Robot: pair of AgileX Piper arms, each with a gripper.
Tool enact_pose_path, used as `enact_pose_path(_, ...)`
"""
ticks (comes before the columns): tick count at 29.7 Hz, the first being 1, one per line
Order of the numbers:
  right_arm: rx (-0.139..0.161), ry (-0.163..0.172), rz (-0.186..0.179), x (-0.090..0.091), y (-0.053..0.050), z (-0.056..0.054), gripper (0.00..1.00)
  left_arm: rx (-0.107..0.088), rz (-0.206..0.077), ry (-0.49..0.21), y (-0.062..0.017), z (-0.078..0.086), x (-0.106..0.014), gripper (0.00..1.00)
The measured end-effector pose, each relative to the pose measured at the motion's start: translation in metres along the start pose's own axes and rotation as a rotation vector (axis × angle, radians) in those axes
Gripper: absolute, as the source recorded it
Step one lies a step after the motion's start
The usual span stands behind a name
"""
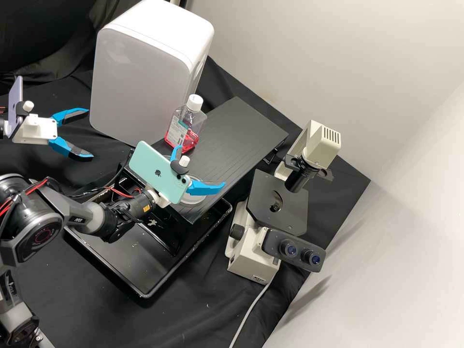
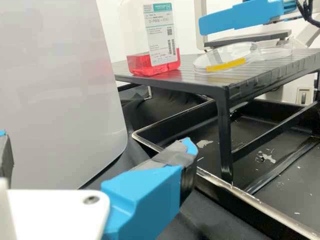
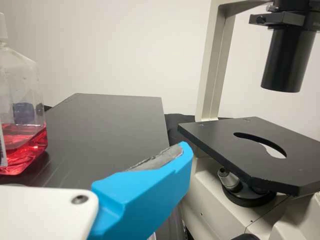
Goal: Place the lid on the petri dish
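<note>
The petri dish [image 2: 230,57] is seen at the near edge of the black rack [image 1: 241,130], under the right hand [image 1: 199,168], its fingers apart; the covering step is judged not yet begun; a level, centred lowering is needed.

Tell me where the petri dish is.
In the left wrist view the petri dish sits on the black shelf, beside the flask, under the right gripper.

Tally: 2 end effectors, left [image 1: 90,133] and right [image 1: 201,166]; 1 petri dish [image 2: 227,57]; 1 red-filled flask [image 1: 185,128]; 1 microscope [image 1: 280,212]; 1 white box [image 1: 145,67]; 1 rack [image 1: 237,135]; 1 tray [image 1: 140,261].
</note>
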Motion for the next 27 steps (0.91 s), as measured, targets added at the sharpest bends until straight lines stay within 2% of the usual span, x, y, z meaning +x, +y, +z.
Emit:
enact_pose_path(7,0.0,0.0,0.0,0.0,0.0,0.0,1.0,0.003,0.004,-0.005,0.001,0.0,0.001,1.0)
enact_pose_path(9,0.0,0.0,0.0,0.0,0.0,0.0,1.0,-0.001,0.003,-0.017,0.0014,-0.001,0.001,1.0)
enact_pose_path(17,0.0,0.0,0.0,0.0,0.0,0.0,1.0,-0.109,0.012,-0.069,0.0079,-0.008,-0.001,1.0)
enact_pose_path(21,0.0,0.0,0.0,0.0,0.0,0.0,1.0,-0.153,0.017,-0.072,0.0099,-0.009,0.0,1.0)
enact_pose_path(22,0.0,0.0,0.0,0.0,0.0,0.0,1.0,-0.158,0.021,-0.073,0.0109,-0.009,0.001,1.0)
enact_pose_path(27,0.0,0.0,0.0,0.0,0.0,0.0,1.0,-0.159,0.02,-0.075,0.0103,-0.01,0.003,1.0)
